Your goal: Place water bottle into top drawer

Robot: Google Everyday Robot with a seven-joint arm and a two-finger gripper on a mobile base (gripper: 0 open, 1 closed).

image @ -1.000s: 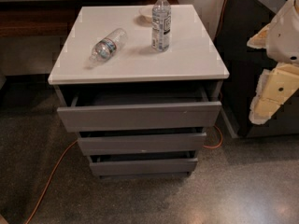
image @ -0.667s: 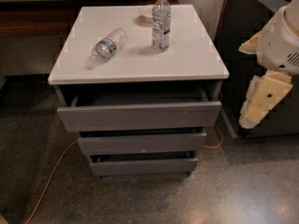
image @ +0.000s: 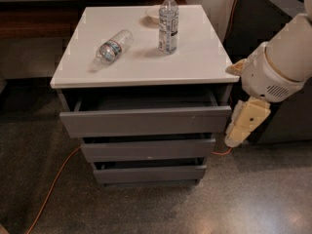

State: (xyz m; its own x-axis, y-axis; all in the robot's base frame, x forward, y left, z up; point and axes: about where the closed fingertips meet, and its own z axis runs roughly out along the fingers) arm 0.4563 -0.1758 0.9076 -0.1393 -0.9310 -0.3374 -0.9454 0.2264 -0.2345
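The water bottle, small and stubby with a blue-green label and white cap, lies on its side on the left part of the white cabinet top. The top drawer is pulled partly out, and its inside looks dark. My gripper hangs at the end of the white arm, just right of the top drawer's front and below the cabinet top's right edge. It is well away from the water bottle and holds nothing that I can see.
A taller, slimmer clear bottle stands upright at the back middle of the top, with a small bowl behind it. Two lower drawers are slightly ajar. An orange cable runs over the floor. Dark furniture stands at the right.
My arm and gripper have moved left and down, closer to the cabinet's right side. The bottles and drawers have not moved.
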